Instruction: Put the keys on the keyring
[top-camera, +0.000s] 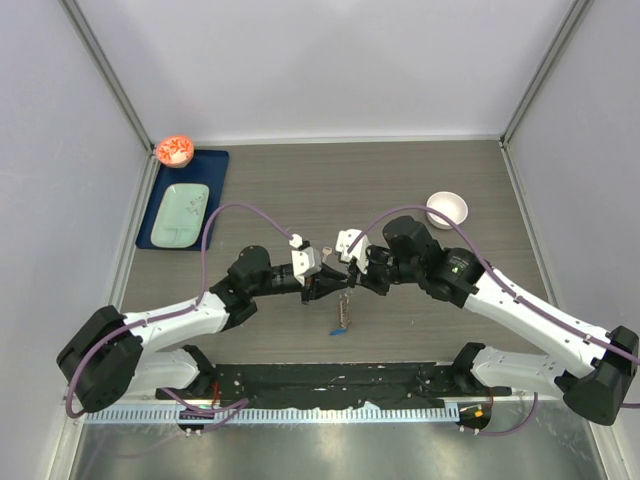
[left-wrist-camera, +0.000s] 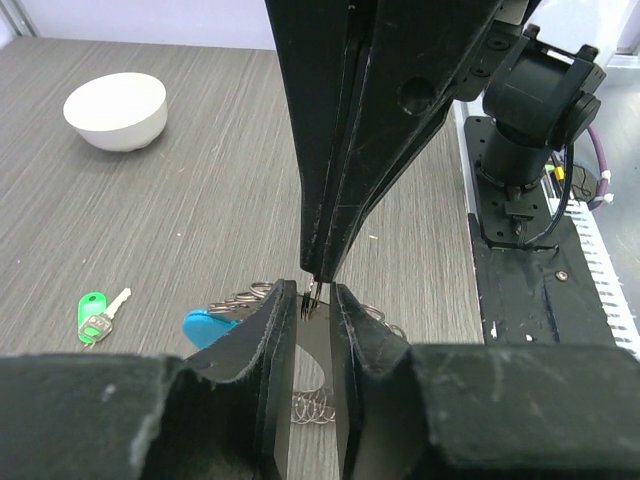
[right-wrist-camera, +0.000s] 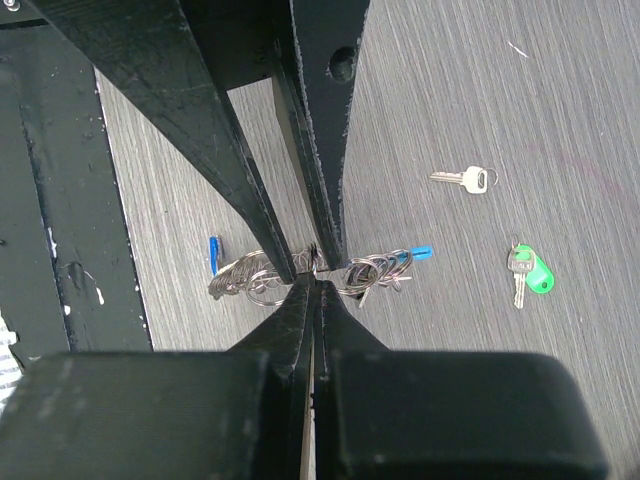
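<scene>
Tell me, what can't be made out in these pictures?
- Top view: the green-headed key cannot be found, too small or covered from above.
- Left wrist view: the left gripper hides much of the silvery chain keyring; whether it grips is unclear.
- Right wrist view: the right gripper and the other's fingers cover the chain's middle.

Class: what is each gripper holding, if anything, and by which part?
The right gripper pinches the keyring by a mid-chain link; left gripper flanks it, jaws apart.
</scene>
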